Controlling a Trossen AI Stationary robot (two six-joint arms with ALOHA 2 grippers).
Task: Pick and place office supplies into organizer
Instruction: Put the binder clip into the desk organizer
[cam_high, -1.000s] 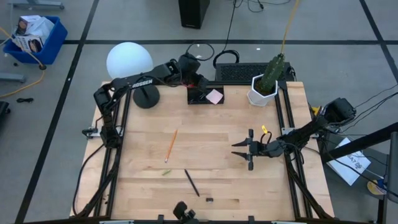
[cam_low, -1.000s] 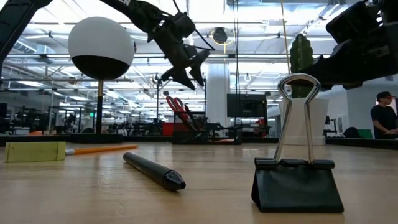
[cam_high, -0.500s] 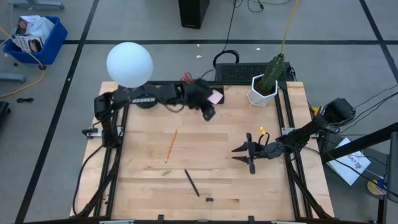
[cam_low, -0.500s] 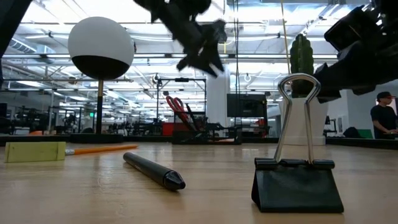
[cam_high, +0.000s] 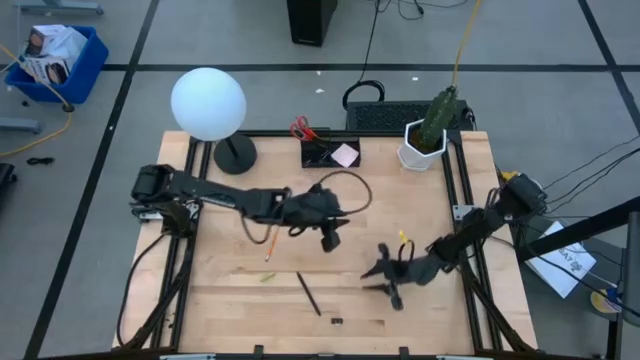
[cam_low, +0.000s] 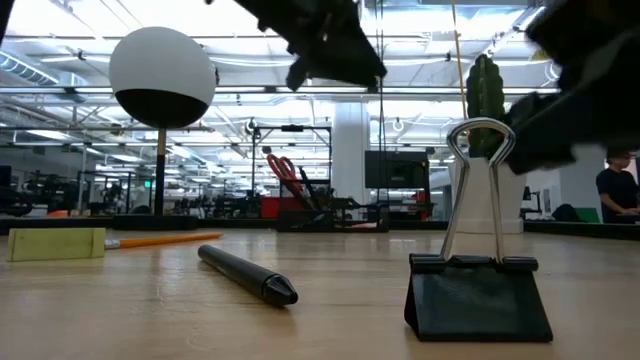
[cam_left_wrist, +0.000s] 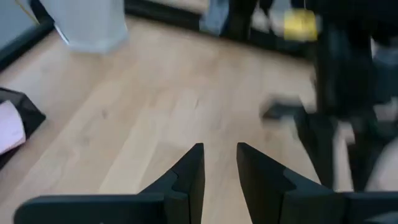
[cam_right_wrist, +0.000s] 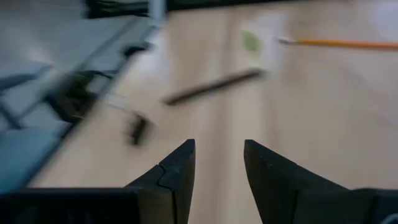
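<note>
Wooden table (cam_high: 420, 200): scissors (cam_high: 301, 128) and pink pad (cam_high: 345, 155) sit in the organizer (cam_high: 318, 158). Pencil (cam_high: 275, 233), pen (cam_high: 308, 294) and clip (cam_high: 337, 322) wait. Left claw (cam_high: 331, 240) and right claw (cam_high: 385, 284) are both slightly open, holding nothing.

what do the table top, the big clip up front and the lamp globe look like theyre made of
Table top: pale wood planks with visible grain and seams, probably a light matte finish.
Binder clip: black body that looks like painted sheet metal, with silvery wire handles that catch the light.
Lamp globe: smooth, white sphere with a black underside, likely frosted glass or plastic; the look does not settle which.
</note>
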